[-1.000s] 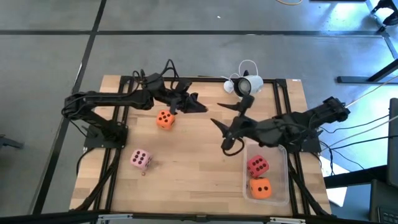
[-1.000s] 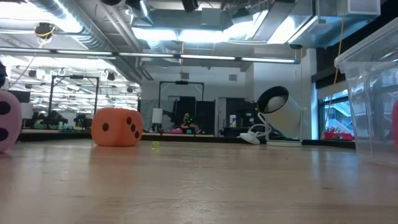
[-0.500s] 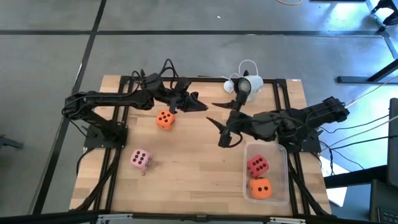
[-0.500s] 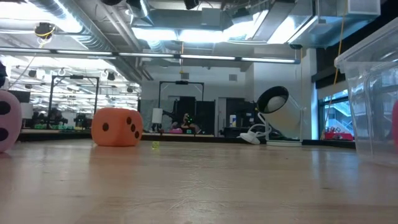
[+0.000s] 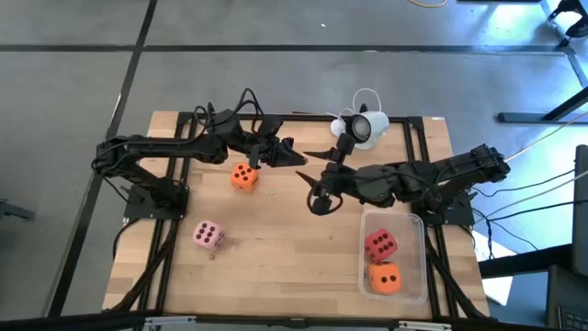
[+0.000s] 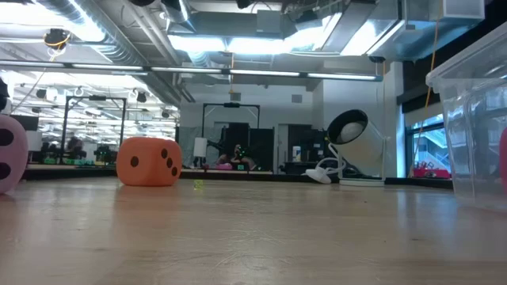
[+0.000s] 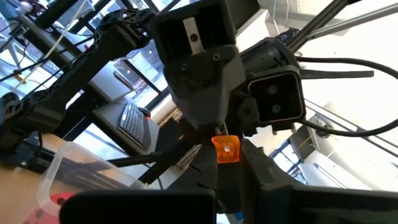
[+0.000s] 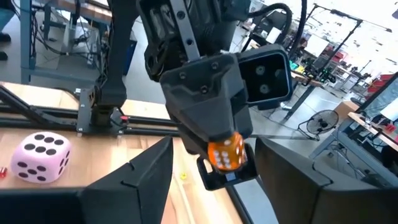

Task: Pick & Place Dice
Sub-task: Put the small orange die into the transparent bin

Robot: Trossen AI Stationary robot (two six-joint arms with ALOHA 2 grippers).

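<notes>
One orange die [image 5: 243,176] rests on the table under my left arm and also shows in the low view [image 6: 148,162]. The pale pink die [image 5: 209,236] sits near the table's left near part; the right wrist view shows the pink die [image 8: 40,155] too. The red die [image 5: 380,244] and the other orange die [image 5: 385,279] lie in the clear bin [image 5: 415,230]. My left gripper [image 5: 292,154] hovers shut just right of the first orange die. My right gripper [image 5: 317,190] hangs open over the table's middle, facing the left gripper [image 8: 211,106].
A white camera [image 5: 366,126] with its cable stands at the table's far edge. The clear bin's wall [image 6: 475,119] rises at the right of the low view. Bare wood lies between the pink die and the bin.
My right gripper has moved away from the bin, toward the table's left and a little toward its far edge, nearer to the left gripper and the orange die. The dice have not moved.
</notes>
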